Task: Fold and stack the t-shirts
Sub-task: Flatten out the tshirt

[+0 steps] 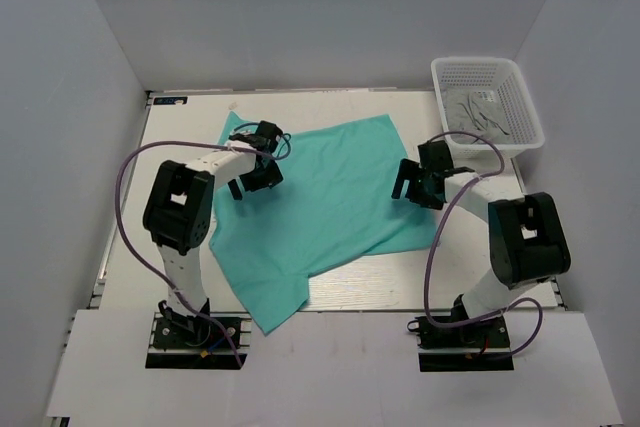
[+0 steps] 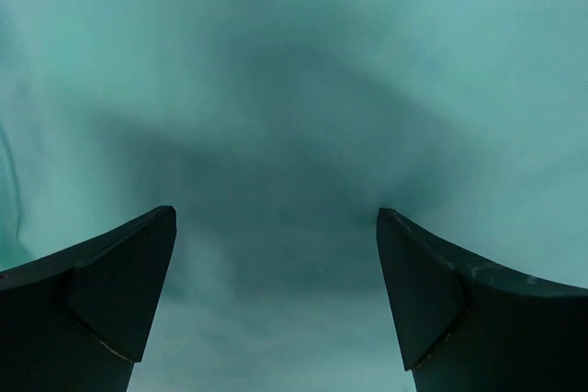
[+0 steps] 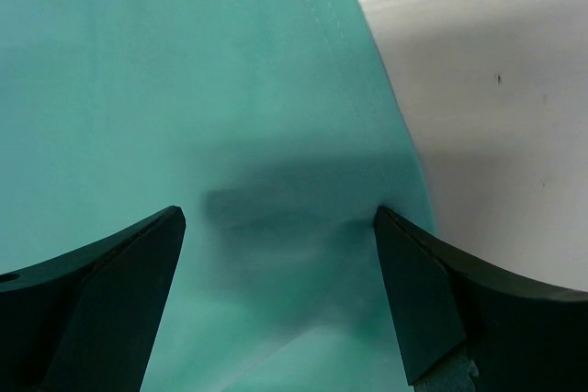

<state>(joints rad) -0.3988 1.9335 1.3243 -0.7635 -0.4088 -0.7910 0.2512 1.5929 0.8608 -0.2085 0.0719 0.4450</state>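
Note:
A teal-green t-shirt lies spread on the table, partly folded, with a point of cloth reaching toward the near edge. My left gripper is open, low over the shirt's upper left part; the left wrist view shows only teal cloth between its spread fingers. My right gripper is open over the shirt's right edge; the right wrist view shows the cloth and its hemmed edge against the bare table.
A white mesh basket stands at the back right corner with grey cloth inside. White walls enclose the table on the left, back and right.

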